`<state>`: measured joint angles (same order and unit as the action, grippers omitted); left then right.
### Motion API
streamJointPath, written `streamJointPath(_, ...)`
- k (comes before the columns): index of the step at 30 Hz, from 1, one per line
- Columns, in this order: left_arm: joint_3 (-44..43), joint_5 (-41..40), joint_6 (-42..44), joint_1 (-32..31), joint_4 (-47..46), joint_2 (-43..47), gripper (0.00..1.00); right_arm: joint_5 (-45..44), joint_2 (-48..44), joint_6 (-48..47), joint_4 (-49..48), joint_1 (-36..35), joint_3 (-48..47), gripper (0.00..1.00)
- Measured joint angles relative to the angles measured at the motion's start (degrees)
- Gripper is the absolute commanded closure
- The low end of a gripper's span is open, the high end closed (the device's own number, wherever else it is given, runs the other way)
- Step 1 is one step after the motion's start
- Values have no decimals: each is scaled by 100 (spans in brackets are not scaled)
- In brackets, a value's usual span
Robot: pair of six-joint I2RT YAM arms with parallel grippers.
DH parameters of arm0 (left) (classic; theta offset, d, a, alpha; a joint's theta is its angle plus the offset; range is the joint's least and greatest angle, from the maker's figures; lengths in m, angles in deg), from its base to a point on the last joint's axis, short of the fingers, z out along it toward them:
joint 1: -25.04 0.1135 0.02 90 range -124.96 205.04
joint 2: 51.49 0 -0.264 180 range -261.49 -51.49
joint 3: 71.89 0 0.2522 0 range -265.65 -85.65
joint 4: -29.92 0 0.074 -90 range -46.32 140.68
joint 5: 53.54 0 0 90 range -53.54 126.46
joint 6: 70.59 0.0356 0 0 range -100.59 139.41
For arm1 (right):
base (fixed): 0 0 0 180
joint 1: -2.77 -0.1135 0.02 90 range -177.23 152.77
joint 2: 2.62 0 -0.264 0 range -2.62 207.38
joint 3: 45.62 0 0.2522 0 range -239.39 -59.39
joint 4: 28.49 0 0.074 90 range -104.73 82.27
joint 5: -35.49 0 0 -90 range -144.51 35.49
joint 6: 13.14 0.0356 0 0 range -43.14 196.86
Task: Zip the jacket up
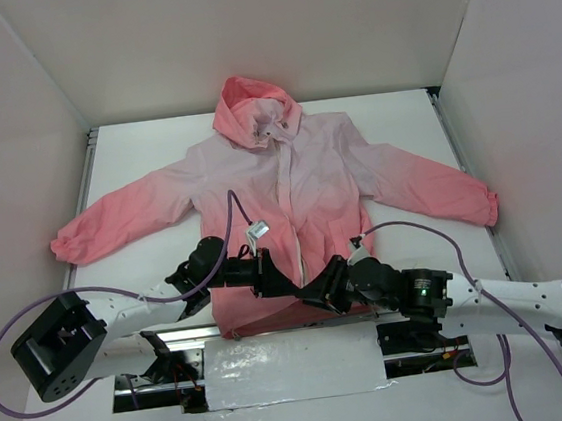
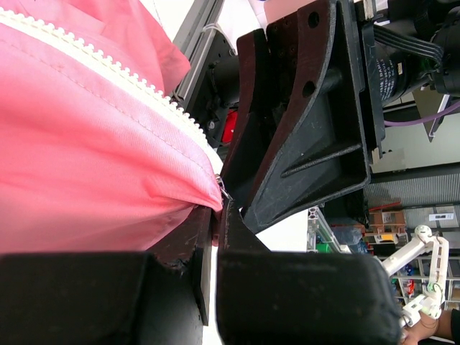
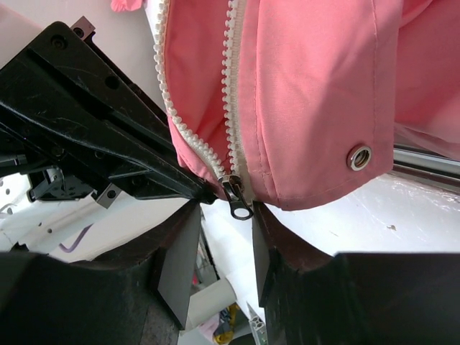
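The jacket (image 1: 298,183) lies flat on the table, hood at the far end, pale lilac at the chest and coral at the hem. Its front is open with white zipper teeth (image 3: 233,86) showing. The metal zipper slider with its pull ring (image 3: 236,198) sits at the hem's bottom corner. My left gripper (image 2: 214,219) is shut on the coral hem corner (image 2: 108,180) beside the zipper's lower end. My right gripper (image 3: 223,215) is open, its jaws on either side of the slider, not touching it. Both meet at the hem (image 1: 304,288).
A foil-covered plate (image 1: 292,365) lies at the near table edge below the hem. White walls enclose the table on three sides. A metal eyelet (image 3: 359,157) sits on the hem near my right gripper. Purple cables loop beside both arms.
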<state>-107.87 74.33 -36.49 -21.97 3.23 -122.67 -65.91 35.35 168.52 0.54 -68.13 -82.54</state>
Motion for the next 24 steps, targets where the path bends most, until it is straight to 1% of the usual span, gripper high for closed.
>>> streamJointPath(4,0,0,-2,0,-7,0,100,-24,-90,0,39,0,9,63)
streamJointPath(12,-2,-4,2,0,33,7,100,-46,-221,-2,133,0,24,64)
streamJointPath(24,-2,-13,24,0,166,120,100,-44,-225,-4,170,0,24,70)
